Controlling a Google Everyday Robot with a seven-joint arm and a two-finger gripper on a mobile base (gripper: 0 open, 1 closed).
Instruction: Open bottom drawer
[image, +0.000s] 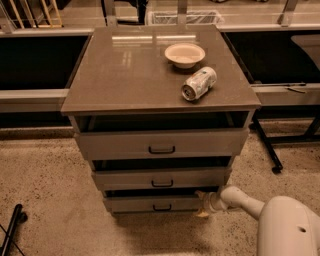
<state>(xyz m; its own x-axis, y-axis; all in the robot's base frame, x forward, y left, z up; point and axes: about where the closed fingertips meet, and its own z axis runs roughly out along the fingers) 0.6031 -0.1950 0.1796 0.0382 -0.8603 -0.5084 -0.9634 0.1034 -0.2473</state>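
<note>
The bottom drawer (150, 204) is the lowest of three grey-brown drawers in the cabinet, with a small black bar handle (161, 207) at its centre. A dark gap shows above its front, so it stands slightly pulled out. My gripper (202, 204) sits at the drawer's right end, right of the handle, at the tip of my white arm (250, 205), which reaches in from the lower right.
The middle drawer (161, 178) and the top drawer (161, 144) also stand slightly out. A white bowl (184, 54) and a can lying on its side (198, 83) rest on the cabinet top (125, 75). A black table leg with a wheel (267, 150) stands at the right.
</note>
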